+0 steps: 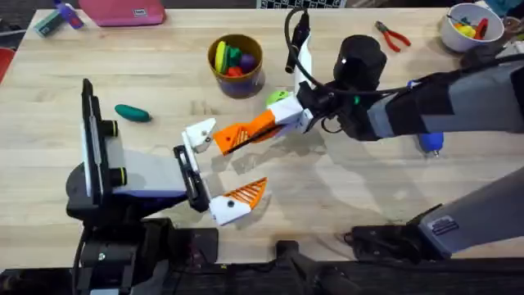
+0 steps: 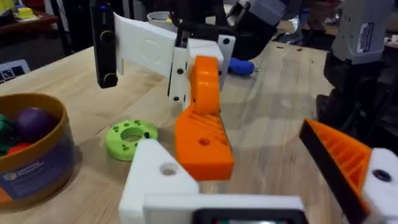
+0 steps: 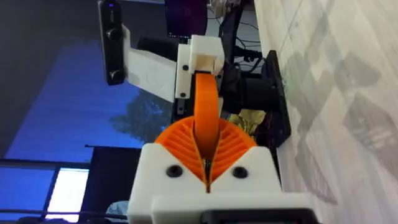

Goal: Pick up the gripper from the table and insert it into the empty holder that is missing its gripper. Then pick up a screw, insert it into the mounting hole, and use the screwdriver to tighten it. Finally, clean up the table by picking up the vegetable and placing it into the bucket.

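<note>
My right gripper [image 1: 274,123] is shut on the orange ribbed gripper [image 1: 239,136], holding it against the bare white holder [image 1: 199,133] of my left gripper [image 1: 218,168]. The left gripper is open, and its other finger carries an orange pad [image 1: 246,195]. In the left wrist view the orange gripper [image 2: 202,140] sits beside the holder [image 2: 152,180], whose mounting hole [image 2: 168,168] faces up. The green vegetable [image 1: 133,113] lies at the left. The bucket [image 1: 236,65] stands behind, holding toys. The blue screwdriver [image 1: 430,144] pokes out under the right arm. The screw is out of view.
A green disc [image 1: 278,98] lies just behind the right gripper. Red-handled pliers [image 1: 393,35] and a white bowl [image 1: 468,26] of toys sit at the back right. A pink case [image 1: 123,10] is at the back left edge.
</note>
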Action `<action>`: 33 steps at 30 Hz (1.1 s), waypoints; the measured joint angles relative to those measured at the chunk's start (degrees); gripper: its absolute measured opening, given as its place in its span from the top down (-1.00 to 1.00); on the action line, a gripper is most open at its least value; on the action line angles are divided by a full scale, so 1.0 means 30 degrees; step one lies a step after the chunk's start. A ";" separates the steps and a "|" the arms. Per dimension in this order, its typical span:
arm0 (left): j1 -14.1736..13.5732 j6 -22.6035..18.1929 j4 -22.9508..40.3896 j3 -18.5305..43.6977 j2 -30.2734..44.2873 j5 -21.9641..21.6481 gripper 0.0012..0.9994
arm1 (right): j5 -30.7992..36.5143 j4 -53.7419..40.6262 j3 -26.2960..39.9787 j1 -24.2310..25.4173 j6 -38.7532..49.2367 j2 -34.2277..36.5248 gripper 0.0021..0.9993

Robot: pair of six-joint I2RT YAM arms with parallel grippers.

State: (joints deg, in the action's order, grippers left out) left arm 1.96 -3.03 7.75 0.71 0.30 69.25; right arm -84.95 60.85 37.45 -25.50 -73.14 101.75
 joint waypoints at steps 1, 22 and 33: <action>0.0000 0.0000 0.0000 0.0000 0.0005 0.0002 -0.98 | 0.0007 0.0005 0.0000 0.0000 0.0000 0.0000 0.99; 0.0000 0.0000 0.0000 0.0000 -0.0002 0.0002 -0.97 | 0.0401 0.0493 0.0000 -0.0360 -0.0128 0.0000 0.99; 0.0000 0.0007 0.0007 0.0000 -0.0002 -0.0004 -0.97 | 0.1128 0.0500 0.0000 -0.0597 -0.0423 0.0000 0.99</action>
State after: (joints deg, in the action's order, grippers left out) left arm 1.96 -3.01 7.77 0.71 0.30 69.23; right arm -81.56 62.35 37.45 -27.29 -74.41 101.75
